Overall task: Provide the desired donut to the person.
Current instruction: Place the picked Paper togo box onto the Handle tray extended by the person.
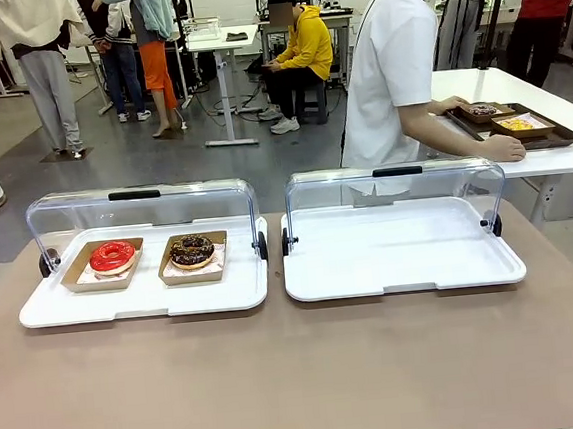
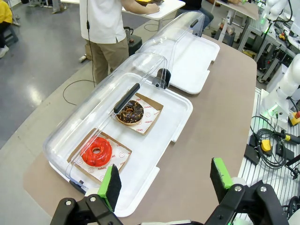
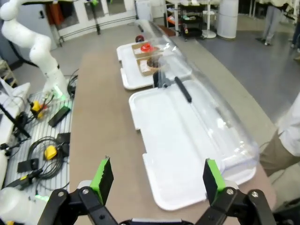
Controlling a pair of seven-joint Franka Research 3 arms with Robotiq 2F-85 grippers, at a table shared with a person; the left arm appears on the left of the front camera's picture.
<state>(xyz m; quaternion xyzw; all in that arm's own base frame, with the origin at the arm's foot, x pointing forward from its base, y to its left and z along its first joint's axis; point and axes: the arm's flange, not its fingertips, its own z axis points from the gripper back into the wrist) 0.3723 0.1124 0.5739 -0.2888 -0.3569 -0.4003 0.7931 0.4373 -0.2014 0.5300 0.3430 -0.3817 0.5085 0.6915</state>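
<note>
Two white trays, left tray [image 1: 143, 299] and right tray [image 1: 403, 264], lie side by side on the brown table [image 1: 300, 374], each with one clear lid raised at its far edge. The left tray holds two donuts, one red-glazed donut [image 1: 113, 257] and one chocolate donut [image 1: 191, 251], each in its own cardboard holder. One person [image 1: 389, 65] in white stands beyond the right tray, hand on a dark tray [image 1: 546, 137] on another table; two grippers, left gripper [image 2: 164, 180] and right gripper [image 3: 157, 180], hang over the table, jaws wide, holding nothing.

glossy red donut [image 1: 112, 256], clear plastic lid [image 1: 141, 209]
</note>
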